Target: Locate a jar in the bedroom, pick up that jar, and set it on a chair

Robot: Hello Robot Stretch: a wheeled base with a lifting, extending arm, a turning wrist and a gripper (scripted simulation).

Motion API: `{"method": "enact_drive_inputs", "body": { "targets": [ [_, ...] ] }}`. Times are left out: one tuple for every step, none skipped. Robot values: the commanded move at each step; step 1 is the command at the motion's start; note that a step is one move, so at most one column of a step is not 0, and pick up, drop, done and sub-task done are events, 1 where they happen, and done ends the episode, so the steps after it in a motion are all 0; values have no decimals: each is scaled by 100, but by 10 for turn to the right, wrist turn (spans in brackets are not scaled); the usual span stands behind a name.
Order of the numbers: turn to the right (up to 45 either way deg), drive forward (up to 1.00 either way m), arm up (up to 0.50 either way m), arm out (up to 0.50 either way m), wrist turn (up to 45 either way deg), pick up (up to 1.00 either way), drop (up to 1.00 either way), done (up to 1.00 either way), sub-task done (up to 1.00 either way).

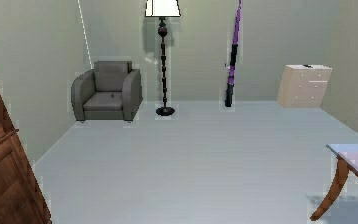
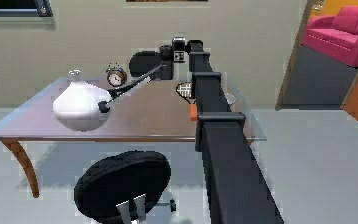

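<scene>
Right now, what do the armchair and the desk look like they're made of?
Armchair: grey padded upholstery, matte; fabric or leather, can't tell which. Desk: probably wood, with a smooth grey-brown top of faint sheen and curved reddish-brown legs.

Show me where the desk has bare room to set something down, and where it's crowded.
Bare: the front strip of the desk between the white round vessel and the arm, and the corner left of the vessel. Crowded: the back, around the alarm clock, the hand and the small items beside the arm.
</scene>
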Motion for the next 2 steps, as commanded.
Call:
{"method": "enact_drive_inputs", "body": {
  "targets": [
    [0,0,-38,0,0,0,0,0,0],
    [0,0,-50,0,0,0,0,0,0]
  ]
}}
